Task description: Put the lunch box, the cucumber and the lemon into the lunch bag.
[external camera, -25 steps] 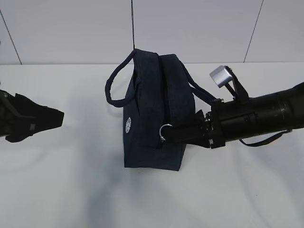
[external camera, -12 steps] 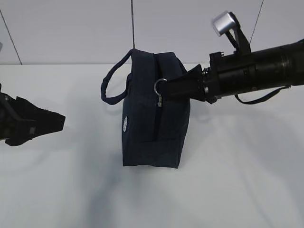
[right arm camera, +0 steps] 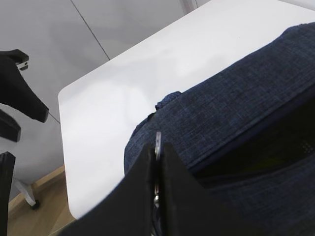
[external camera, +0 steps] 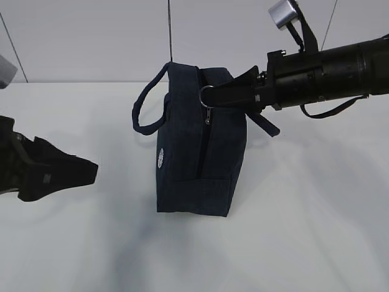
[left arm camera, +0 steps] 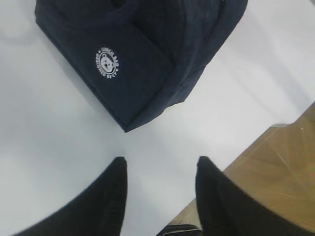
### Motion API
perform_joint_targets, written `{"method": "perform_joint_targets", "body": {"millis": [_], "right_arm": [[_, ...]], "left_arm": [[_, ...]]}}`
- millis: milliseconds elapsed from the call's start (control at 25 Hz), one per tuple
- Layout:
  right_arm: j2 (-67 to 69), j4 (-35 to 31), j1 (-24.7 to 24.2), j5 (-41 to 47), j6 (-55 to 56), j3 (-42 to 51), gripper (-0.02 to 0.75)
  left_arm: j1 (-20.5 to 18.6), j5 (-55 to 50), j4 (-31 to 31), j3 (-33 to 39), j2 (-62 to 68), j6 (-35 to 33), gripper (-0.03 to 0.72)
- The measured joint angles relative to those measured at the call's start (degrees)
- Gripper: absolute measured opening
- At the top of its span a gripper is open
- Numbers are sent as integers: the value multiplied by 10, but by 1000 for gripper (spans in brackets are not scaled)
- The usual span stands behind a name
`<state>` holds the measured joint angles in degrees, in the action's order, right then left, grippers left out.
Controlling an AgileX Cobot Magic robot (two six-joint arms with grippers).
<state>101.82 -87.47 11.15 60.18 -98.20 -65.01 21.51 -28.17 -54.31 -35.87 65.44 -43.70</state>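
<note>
Pinching ring pull point(external camera: 206, 92), right gripper point(external camera: 214, 96), lunch bag point(external camera: 200, 158)

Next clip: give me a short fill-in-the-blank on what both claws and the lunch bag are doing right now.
1. The right claw is shut on the zipper's silver ____ pull.
2. The left claw holds ____ and hangs over the table, apart from the lunch bag.
3. In the exterior view the slider sits near the bag's ____ edge.
4. The round logo on the bag is printed in ____.

Missing words: ring; nothing; top; white
</note>
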Motion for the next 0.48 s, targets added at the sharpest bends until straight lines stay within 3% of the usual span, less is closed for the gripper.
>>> {"method": "perform_joint_targets", "body": {"millis": [120, 280, 480], "right_arm": [[0, 0, 0, 0, 1, 0, 7], [0, 0, 0, 0, 1, 0, 7], [0, 0, 0, 5, 4, 0, 7]], "left_arm": [[0, -2, -90, 0, 12, -76, 379], [9, 0, -218, 0, 38, -234, 411], [64, 46, -331, 0, 102, -387, 415]]}}
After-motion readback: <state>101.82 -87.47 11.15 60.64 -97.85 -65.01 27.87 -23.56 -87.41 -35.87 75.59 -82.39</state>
